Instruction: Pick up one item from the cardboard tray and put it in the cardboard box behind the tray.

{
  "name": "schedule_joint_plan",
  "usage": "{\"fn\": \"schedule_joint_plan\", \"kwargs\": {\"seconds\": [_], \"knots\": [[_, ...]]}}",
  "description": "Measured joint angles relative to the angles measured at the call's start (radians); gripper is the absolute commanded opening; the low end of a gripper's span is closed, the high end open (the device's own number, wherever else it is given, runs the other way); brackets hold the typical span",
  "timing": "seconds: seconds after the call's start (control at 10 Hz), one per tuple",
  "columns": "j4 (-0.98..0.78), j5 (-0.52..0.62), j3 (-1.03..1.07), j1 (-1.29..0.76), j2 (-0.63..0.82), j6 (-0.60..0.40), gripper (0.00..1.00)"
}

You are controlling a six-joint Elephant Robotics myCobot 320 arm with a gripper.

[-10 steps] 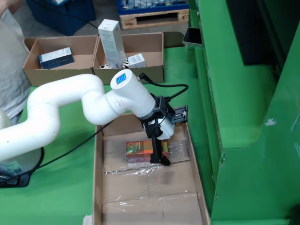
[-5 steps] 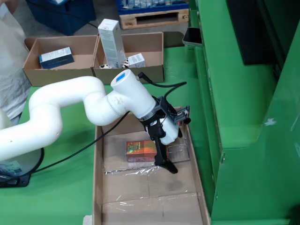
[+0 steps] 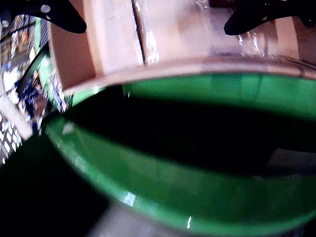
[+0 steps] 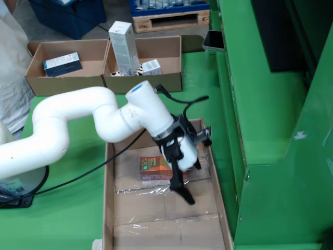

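While the white jointed arm reaches from the left of the fixed view over the long, shallow cardboard tray, its black two-fingered gripper hangs tilted above the tray floor, just right of the small orange-and-red printed carton that lies flat there. One dark finger slants down toward the bare cardboard in front of the carton, and a second sits higher by the white wrist housing; nothing lies between them, and the carton is not gripped. From the camera riding on the gripper, two black fingertips show at the top corners of the picture, far apart, so the jaws stand wide, with the tray's brown floor and its taped seam between them and the tray's rim curving across below; underneath that the picture is blurred green and dark, and only a dark red edge of the carton appears in it, at the top beside the right fingertip. Clear plastic film wrinkles on the tray floor beneath and in front of the carton. Behind the tray on the green table stand two open cardboard boxes side by side: the right-hand box holds a tall white carton standing upright and a small white packet, and the left-hand box holds a blue-and-white packet. A black cable trails from the arm across the table.
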Motion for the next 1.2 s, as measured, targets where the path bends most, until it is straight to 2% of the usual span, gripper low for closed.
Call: {"fn": "schedule_joint_plan", "kwargs": {"seconds": [0.2, 0.5, 0.8, 1.2], "knots": [[-0.086, 0.107, 0.000, -0.031, 0.005, 0.112, 1.00], [-0.087, 0.245, 0.000, -0.020, 0.005, 0.249, 1.00], [-0.087, 0.379, 0.000, -0.031, 0.005, 0.262, 1.00], [-0.087, 0.382, 0.000, -0.031, 0.005, 0.262, 1.00]]}}
